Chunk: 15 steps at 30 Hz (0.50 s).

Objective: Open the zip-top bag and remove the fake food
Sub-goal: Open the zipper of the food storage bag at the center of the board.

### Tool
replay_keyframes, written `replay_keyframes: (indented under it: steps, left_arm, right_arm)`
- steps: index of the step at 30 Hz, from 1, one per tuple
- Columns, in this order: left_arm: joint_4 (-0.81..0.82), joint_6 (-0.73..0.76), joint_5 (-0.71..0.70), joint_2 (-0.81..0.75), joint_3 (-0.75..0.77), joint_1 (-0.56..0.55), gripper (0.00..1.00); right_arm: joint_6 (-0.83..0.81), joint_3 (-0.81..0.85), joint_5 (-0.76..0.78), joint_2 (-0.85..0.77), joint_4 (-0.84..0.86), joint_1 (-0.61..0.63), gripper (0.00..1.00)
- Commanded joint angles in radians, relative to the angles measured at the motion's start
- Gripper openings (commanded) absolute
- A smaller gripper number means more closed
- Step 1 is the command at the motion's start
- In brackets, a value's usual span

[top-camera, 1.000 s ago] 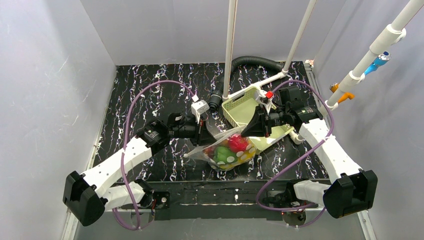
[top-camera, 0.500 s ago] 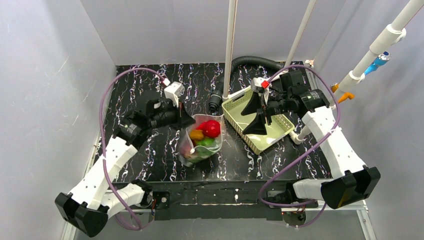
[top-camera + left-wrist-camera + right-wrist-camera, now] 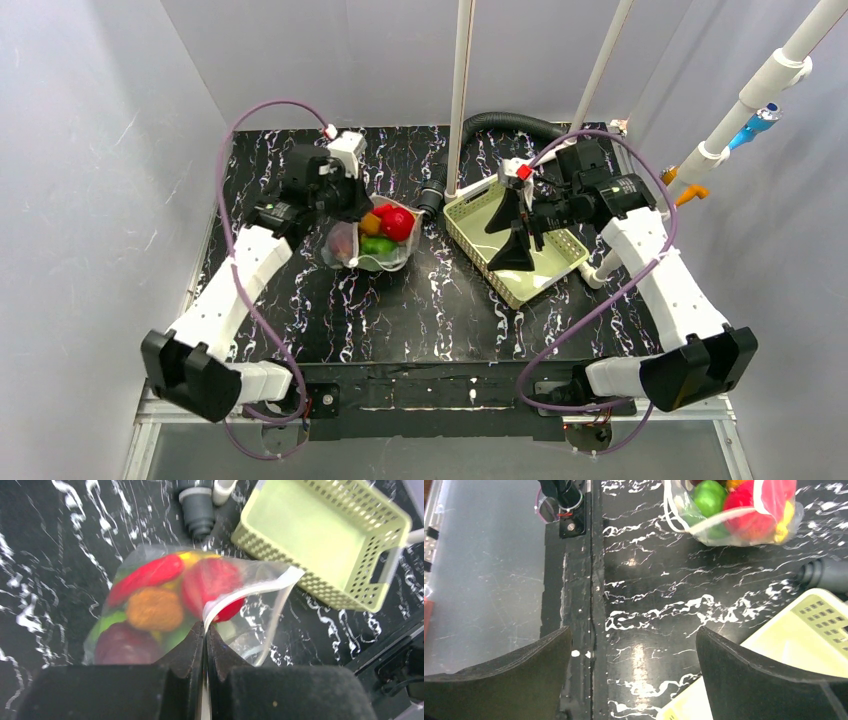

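Black marbled table (image 3: 400,320): it carries a clear zip-top bag (image 3: 368,250) just left of its centre and a pale green slotted basket (image 3: 470,232) just right of it, the two close together.

Bag contents: the fake food (image 3: 392,224) is all inside the bag. The left wrist view shows red, orange, green and dark red pieces (image 3: 210,582) through the plastic (image 3: 262,612), slightly blurred.

Left hand (image 3: 348,212): the top view shows only that it sits at the bag's far-left edge. The left wrist view shows the detail: the hand (image 3: 205,630) is pressed together on the bag's white zip strip, with the bag spreading out beyond the fingertips. Whether the bag's bottom rests on the table cannot be told from this view.

Right hand (image 3: 506,240): the top view places it over the basket. The right wrist view shows its fingers spread wide (image 3: 633,630) with nothing between them, above bare table (image 3: 649,580) and a corner of the basket (image 3: 809,630). The same view catches the bag (image 3: 681,517) from the side, with green and red pieces (image 3: 751,515) against its wall.

Black hose end (image 3: 197,505): it lies just beyond the bag, beside the basket (image 3: 320,535).
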Motion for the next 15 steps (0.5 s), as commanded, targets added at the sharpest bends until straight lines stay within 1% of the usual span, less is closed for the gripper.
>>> replay_keyframes:
  steps: [1,7,13,15]
  left_arm:
    - [0.099,-0.012,0.037,0.072,-0.110,0.002,0.00]
    - [0.175,-0.080,0.153,0.107,-0.223,0.002,0.00]
    - [0.241,-0.164,0.266,0.109,-0.256,0.002,0.00]
    - [0.274,-0.195,0.299,0.120,-0.254,0.002,0.00]
  right_arm:
    - [-0.009,-0.060,-0.045,0.035,0.034,0.030,0.98]
    - [0.008,-0.115,-0.049,0.071,0.117,0.127,0.98]
    - [0.012,-0.029,0.004,0.185,0.136,0.258,0.98]
    - [-0.016,0.000,0.031,0.224,0.139,0.292,0.99]
